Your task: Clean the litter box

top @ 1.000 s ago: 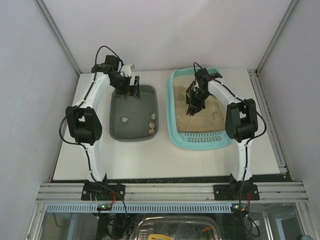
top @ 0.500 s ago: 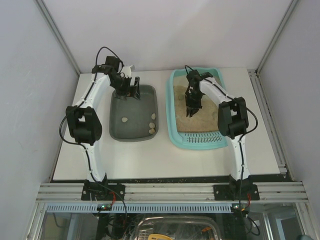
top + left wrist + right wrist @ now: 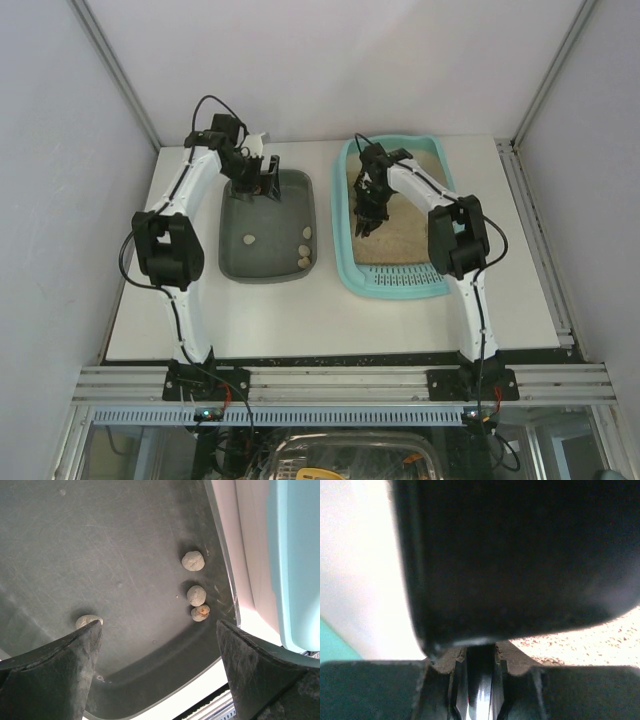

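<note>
The light-turquoise litter box (image 3: 345, 262) lies right of centre, with beige litter (image 3: 410, 235) inside and a slotted near end (image 3: 400, 284). My right gripper (image 3: 366, 212) hangs over the litter by the box's left wall, shut on the handle of a black scoop (image 3: 520, 555). That scoop fills most of the right wrist view above my right gripper (image 3: 480, 680), with litter (image 3: 600, 640) and a turquoise corner of the litter box (image 3: 335, 647) beyond it. My left gripper (image 3: 262, 180) stands open and empty over the far end of the dark grey tray (image 3: 228, 262).
Between the fingertips of my left gripper (image 3: 157, 630) the grey tray (image 3: 100, 540) holds several pale clumps, three close together (image 3: 196, 595) near its right wall and one (image 3: 87, 621) by the left finger. The litter box rim (image 3: 300, 555) borders that view. Frame walls enclose the table.
My right arm has swung left across the litter, from the box's middle to its left wall, carrying the scoop. The left arm has not moved.
</note>
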`<state>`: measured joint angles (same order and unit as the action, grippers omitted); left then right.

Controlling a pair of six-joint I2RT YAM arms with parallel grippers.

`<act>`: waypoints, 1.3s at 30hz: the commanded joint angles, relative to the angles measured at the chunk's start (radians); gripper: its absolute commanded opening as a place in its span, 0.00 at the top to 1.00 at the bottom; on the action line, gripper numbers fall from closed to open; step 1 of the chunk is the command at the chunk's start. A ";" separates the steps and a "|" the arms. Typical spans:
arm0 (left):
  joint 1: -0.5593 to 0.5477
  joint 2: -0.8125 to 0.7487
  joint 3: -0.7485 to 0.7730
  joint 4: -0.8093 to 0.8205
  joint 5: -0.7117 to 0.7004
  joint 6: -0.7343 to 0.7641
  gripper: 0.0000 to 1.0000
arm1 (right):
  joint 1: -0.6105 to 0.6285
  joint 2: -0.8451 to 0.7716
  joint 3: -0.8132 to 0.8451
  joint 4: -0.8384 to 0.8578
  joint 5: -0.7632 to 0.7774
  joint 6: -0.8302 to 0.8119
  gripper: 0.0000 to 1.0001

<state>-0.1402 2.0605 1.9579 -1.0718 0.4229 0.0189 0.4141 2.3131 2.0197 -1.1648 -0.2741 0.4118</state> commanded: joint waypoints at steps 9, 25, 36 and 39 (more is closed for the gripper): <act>-0.006 -0.065 -0.017 0.011 0.016 0.009 0.00 | -0.082 -0.157 -0.289 0.313 -0.276 0.111 1.00; 0.046 -0.089 -0.056 -0.084 0.038 0.069 0.00 | -0.194 -0.352 -0.527 0.644 -0.606 0.176 1.00; 0.084 -0.168 -0.136 -0.043 -0.120 0.170 0.00 | -0.240 -0.578 -0.871 1.223 -0.811 0.438 1.00; 0.084 -0.206 -0.175 -0.031 -0.141 0.202 0.00 | -0.270 -0.679 -1.121 1.596 -0.774 0.612 1.00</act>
<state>-0.0685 1.9541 1.8278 -1.1370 0.3382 0.1471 0.1921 1.7443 1.1351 -0.1169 -1.0119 0.7418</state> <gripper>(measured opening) 0.997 0.152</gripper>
